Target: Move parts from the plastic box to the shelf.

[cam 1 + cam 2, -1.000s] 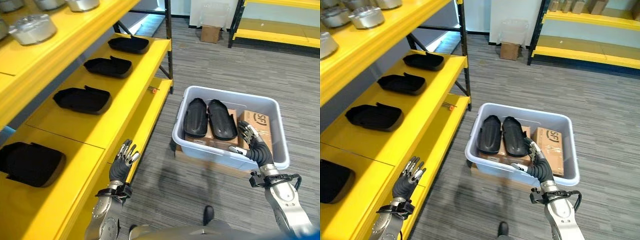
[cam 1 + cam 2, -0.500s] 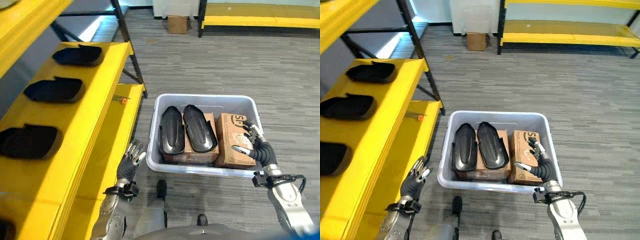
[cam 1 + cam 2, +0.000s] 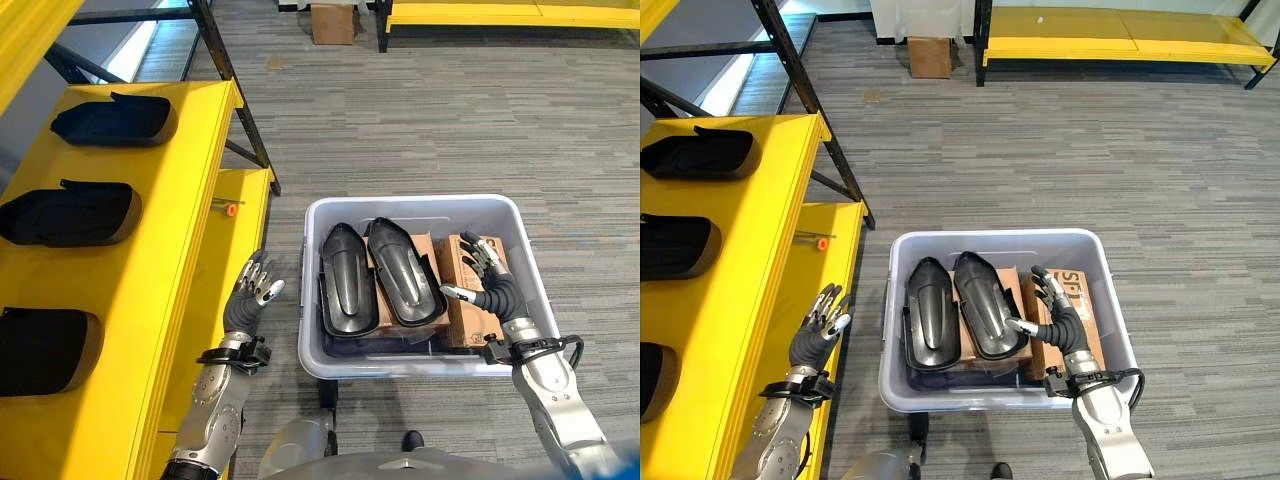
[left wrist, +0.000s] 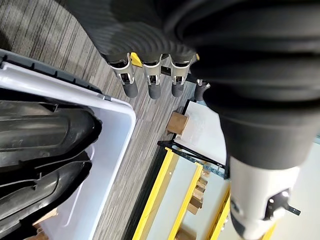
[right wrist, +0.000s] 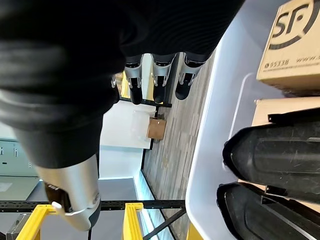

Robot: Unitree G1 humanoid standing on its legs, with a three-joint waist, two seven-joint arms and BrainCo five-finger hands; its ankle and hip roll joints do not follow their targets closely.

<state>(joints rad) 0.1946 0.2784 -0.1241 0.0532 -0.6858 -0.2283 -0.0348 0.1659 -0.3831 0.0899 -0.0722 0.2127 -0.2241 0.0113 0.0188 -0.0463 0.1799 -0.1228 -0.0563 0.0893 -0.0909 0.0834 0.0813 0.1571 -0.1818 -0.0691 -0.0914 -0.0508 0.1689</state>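
- Two black parts, one (image 3: 346, 292) beside the other (image 3: 403, 283), lying lengthwise and touching in the plastic box (image 3: 322, 355), propped on brown cardboard boxes (image 3: 466, 290) that line its floor.
- Printed lettering on the carton at the box's right end, left unread here.
- Right hand (image 3: 488, 284) over that carton inside the box, fingers (image 3: 1044, 290) spread and straight, thumb tip close to the edge of the nearer part; touching or just short of it, hard to say. Nothing gripped.
- Same open fingers in the right wrist view (image 5: 155, 80), with the box wall and both parts past them.
- Left hand (image 3: 250, 297) outside the box, between its left wall and the shelf (image 3: 170, 260), fingers relaxed and open, holding nothing, apart from both.
- Three more black parts on the yellow shelf, spaced in a row: far (image 3: 112, 120), middle (image 3: 68, 213), near (image 3: 45, 350).
- Small orange-tipped object (image 3: 229, 209) on the lower yellow shelf board.
- Cardboard box (image 3: 931, 57) on the floor by a second yellow rack (image 3: 1110, 28) at the far side.
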